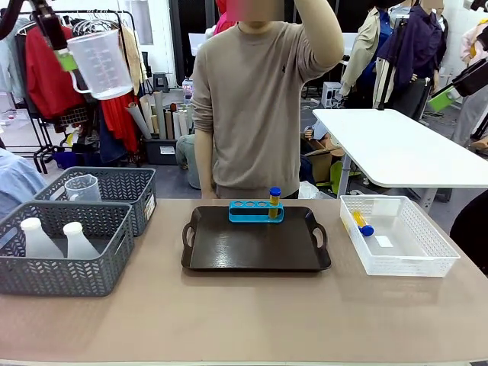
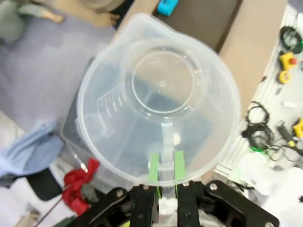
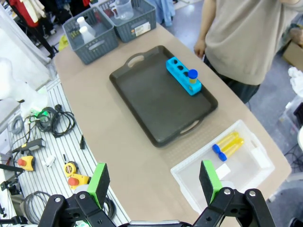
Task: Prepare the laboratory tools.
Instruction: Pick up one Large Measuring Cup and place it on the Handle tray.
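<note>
beakers: 2, clear, graduated. One beaker (image 1: 99,62) held high at left, handle clamped in left end effector (image 2: 165,166); second beaker (image 1: 82,187) in far grey basket (image 1: 130,187)
flasks (image 1: 34,238): 2, white, near grey basket (image 1: 69,274)
tubes: 3, yellow, blue caps; one tube (image 1: 274,202) upright in rack (image 1: 256,211), two tubes (image 3: 227,144) lying in white basket (image 1: 396,263)
rack: 1, blue, four holes, on tray (image 1: 252,248) at far edge
right end effector (image 3: 155,179): fingers wide apart, empty

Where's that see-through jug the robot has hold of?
In the front view the clear jug hangs high at the upper left, its handle pinched in the left claw, on the same side of the table as the grey baskets.
</note>
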